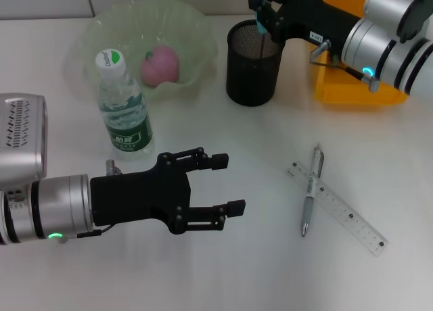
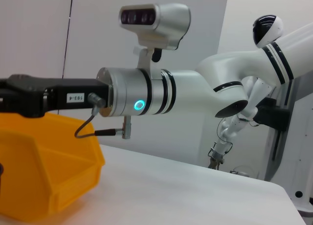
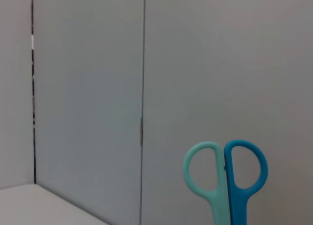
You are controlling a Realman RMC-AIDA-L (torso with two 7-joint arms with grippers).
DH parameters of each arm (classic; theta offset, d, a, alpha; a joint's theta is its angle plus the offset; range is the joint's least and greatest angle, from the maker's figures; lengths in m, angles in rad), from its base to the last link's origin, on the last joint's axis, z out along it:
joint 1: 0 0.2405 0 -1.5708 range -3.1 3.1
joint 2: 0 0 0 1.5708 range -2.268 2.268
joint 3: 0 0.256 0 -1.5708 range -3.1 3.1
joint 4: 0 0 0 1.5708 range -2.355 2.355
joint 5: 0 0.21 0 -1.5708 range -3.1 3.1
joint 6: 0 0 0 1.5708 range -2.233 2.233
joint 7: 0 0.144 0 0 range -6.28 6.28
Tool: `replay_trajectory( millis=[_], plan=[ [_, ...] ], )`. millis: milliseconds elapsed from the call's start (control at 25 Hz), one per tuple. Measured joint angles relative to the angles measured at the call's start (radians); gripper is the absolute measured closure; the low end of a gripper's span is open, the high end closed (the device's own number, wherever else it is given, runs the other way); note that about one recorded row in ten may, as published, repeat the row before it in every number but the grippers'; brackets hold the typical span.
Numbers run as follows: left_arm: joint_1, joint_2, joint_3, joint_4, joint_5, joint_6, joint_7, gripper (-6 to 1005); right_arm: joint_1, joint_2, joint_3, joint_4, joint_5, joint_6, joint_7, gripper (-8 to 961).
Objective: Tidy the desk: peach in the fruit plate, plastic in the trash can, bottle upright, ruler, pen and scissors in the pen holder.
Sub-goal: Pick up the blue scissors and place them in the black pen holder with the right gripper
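Nearest the robot, the left gripper (image 1: 220,184) hovers low over the desk (image 1: 223,270) with its fingers spread wide and nothing between them, just in front of the bottle (image 1: 124,105), which already stands upright.

Off to the right the pen (image 1: 310,191) lies across the ruler (image 1: 336,206), the two touching where they cross. My guess is both are light and stiff, and the ruler is the pain: thin, flat against the tabletop, probably slick. I'd pinch it by its long edges near the end that's clear of the pen, or lift the pen first by mid-barrel.

Further back, the fruit plate (image 1: 193,37) has the peach (image 1: 160,65) sitting in it. The pen holder (image 1: 253,71) stands beside the plate, and the right gripper (image 1: 262,17) is directly over its mouth, closed on the scissors (image 3: 226,180), blades pointing down into the cup and handles up. They look rigid and light, so they should just drop in when released, as long as the tips are inside the rim. I can't see anything else in the holder through the mesh.

Farthest out, the trash can (image 1: 352,88) sits mostly hidden under the right arm; what's inside it I can't tell.
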State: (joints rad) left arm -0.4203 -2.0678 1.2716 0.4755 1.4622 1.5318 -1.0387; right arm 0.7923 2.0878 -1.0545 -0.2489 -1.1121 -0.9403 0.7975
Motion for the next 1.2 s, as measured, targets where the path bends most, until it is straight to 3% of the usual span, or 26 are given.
replay_trajectory(
  millis=[200, 560, 760, 880, 1040, 1200],
  plan=[
    [0.000, 0.000, 0.000, 0.001, 0.000, -0.001, 0.003, 186, 0.007, 0.001, 0.000, 0.019, -0.001, 0.004, 0.000, 744],
    [0.002, 0.000, 0.000, 0.001, 0.000, -0.001, 0.013, 186, -0.003, 0.002, 0.001, 0.028, -0.002, -0.001, 0.003, 633],
    [0.007, 0.001, 0.000, 0.002, 0.000, 0.002, 0.014, 186, -0.049, 0.002, 0.011, -0.012, 0.004, -0.109, 0.040, 499],
    [0.013, 0.002, -0.001, 0.003, -0.002, 0.006, 0.014, 186, -0.152, -0.003, 0.006, -0.184, -0.001, -0.245, 0.216, 453],
    [0.025, 0.003, -0.010, 0.012, -0.001, 0.008, 0.014, 186, -0.306, -0.005, -0.018, -0.527, -0.070, -0.298, 0.546, 391],
    [0.031, 0.003, -0.011, 0.017, -0.001, 0.010, 0.014, 186, -0.387, -0.006, -0.015, -0.845, -0.288, -0.321, 0.928, 329]
  ],
)
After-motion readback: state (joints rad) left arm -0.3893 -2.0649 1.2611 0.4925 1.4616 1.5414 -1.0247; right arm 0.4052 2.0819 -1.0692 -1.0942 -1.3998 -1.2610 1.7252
